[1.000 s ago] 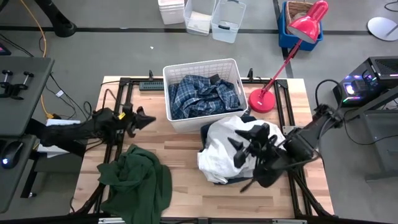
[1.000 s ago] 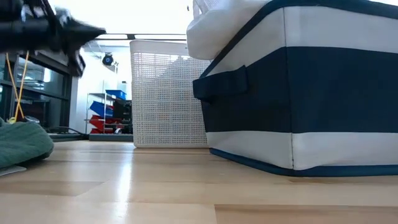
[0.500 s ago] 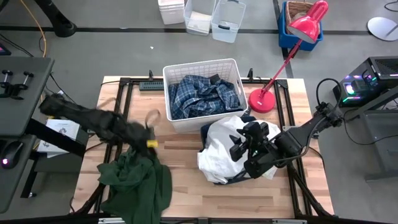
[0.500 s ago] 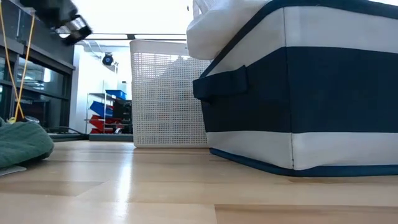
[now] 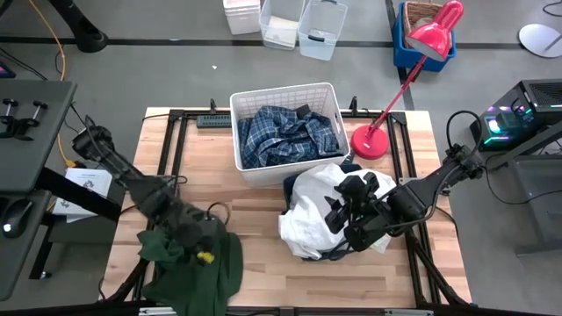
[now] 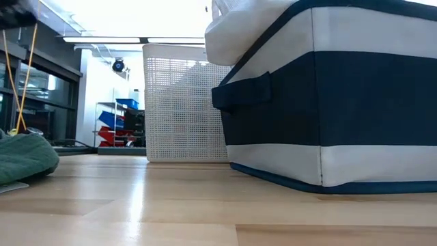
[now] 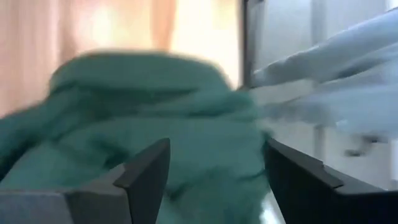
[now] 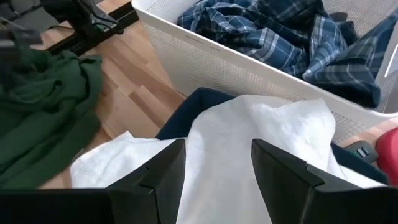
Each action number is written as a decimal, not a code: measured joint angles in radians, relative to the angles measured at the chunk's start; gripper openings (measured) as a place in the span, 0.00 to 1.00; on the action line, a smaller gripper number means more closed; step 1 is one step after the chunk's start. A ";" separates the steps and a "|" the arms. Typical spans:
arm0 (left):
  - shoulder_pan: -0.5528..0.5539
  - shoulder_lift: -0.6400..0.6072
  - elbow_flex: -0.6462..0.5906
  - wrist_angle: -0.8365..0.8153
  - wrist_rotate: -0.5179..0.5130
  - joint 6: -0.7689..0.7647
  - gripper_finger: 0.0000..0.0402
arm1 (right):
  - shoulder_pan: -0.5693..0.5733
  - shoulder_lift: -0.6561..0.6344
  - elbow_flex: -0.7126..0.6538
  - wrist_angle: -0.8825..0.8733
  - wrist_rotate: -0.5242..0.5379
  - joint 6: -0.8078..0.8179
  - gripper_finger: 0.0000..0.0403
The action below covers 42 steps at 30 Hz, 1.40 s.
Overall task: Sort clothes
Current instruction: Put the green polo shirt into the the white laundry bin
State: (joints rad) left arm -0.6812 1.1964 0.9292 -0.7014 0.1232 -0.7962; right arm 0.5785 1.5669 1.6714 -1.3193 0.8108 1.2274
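A dark green garment (image 5: 198, 272) lies crumpled on the table's near left part, and it also shows in the low view (image 6: 24, 157). My left gripper (image 5: 200, 244) stands open right over its far part, tipped down at the cloth (image 7: 124, 112). Large white clothes (image 5: 307, 211) are heaped on the navy blue bin (image 6: 328, 102) at the middle right. My right gripper (image 5: 342, 215) hangs open above them (image 8: 249, 137). The blue-and-white plaid shirt (image 5: 285, 136) lies inside the white slatted basket (image 5: 285, 90) at the far middle. My left gripper (image 7: 214, 149) has its open fingers (image 7: 149, 168) on either side of a hump of the green garment, coming at it from above. Whether the fingertips touch the cloth I cannot tell.
A red desk lamp (image 5: 373, 140) stands right of the basket, its arm reaching to the far right. Bare wood (image 5: 263, 281) lies between the green garment and the bin. Black frame rails run along the table's left and right sides.
My left gripper has swung from the table's left middle toward the near edge and down, tipping over until it stands above the green garment. It has almost left the low view. The garment lies as before.
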 joint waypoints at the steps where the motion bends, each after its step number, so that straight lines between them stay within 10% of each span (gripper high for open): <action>1: -0.028 0.013 0.011 -0.046 -0.045 -0.020 0.61 | 0.000 0.000 0.000 0.000 0.000 -0.010 0.44; 6: -0.102 0.155 0.064 -0.298 -0.152 -0.209 0.60 | 0.000 0.000 0.001 0.000 0.000 -0.041 0.44; 26: -0.123 0.680 0.111 -0.230 -0.014 -0.360 0.59 | 0.000 0.000 0.001 0.000 -0.029 -0.084 0.44; 30: -0.108 0.691 0.113 -0.216 -0.015 -0.307 0.48 | 0.000 0.000 0.001 0.002 -0.052 -0.081 0.44; 35: -0.061 0.647 0.100 -0.198 -0.085 -0.251 0.08 | 0.000 0.000 0.001 0.004 -0.062 -0.081 0.44; 42: 0.014 0.390 0.100 -0.140 -0.418 -0.264 0.03 | 0.000 0.000 0.001 0.005 -0.087 -0.074 0.44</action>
State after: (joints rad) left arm -0.6668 1.5864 1.0289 -0.8412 -0.2947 -1.0606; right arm 0.5785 1.5673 1.6726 -1.3144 0.7239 1.1530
